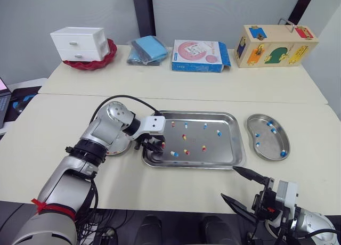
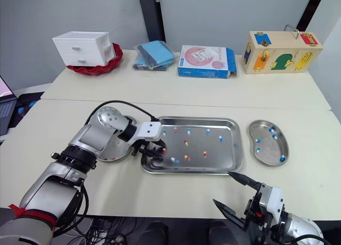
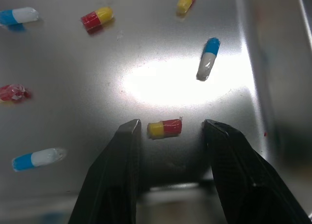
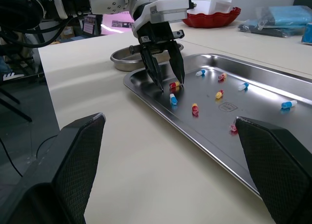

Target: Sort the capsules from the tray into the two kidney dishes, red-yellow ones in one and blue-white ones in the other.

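A steel tray [image 1: 192, 165] in the middle of the table holds several red-yellow and blue-white capsules. My left gripper [image 1: 154, 147] hangs open over the tray's left end. A red-yellow capsule [image 3: 165, 128] lies on the tray floor between its fingertips, and a blue-white one [image 3: 208, 58] lies just beyond. The right kidney dish [image 1: 266, 149] holds several blue-white capsules. My left arm partly covers the left kidney dish [image 2: 114, 152], which sits beside the tray. My right gripper [image 1: 230, 182] is open and empty near the table's front edge, right of the tray's front corner.
Along the back of the table stand a white drawer box [image 1: 80, 42] in a red bowl, a blue cloth bundle [image 1: 146, 49], a flat carton [image 1: 200, 56] and a wooden latch box [image 1: 274, 45]. A laptop [image 1: 2, 96] sits off the left edge.
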